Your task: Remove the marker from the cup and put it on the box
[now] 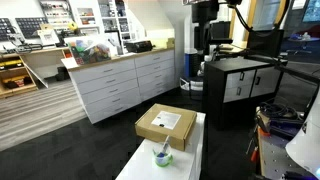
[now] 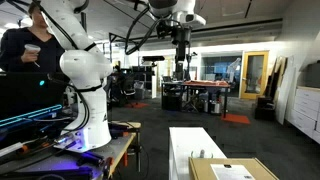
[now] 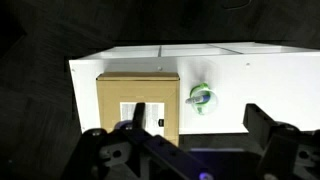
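The pale green cup [image 3: 201, 98] stands on the white table [image 3: 240, 80], just beside the brown cardboard box [image 3: 130, 95], which has a white label on top. The dark bluish marker [image 3: 199, 96] sits in the cup. In an exterior view the cup [image 1: 162, 156] with the marker [image 1: 163, 149] stands in front of the box [image 1: 167, 125]. My gripper [image 3: 197, 118] is open and empty, high above the table. It also shows in both exterior views [image 1: 212, 40] [image 2: 181, 60]. The box's edge [image 2: 235, 170] shows at the bottom of an exterior view; the top of the cup shows just behind the box there.
The table is narrow [image 1: 185, 160], with dark floor on either side. White drawer cabinets [image 1: 125, 85] and a black cabinet [image 1: 240, 80] stand behind it. A person [image 2: 25, 50] stands behind the robot's base [image 2: 90, 110].
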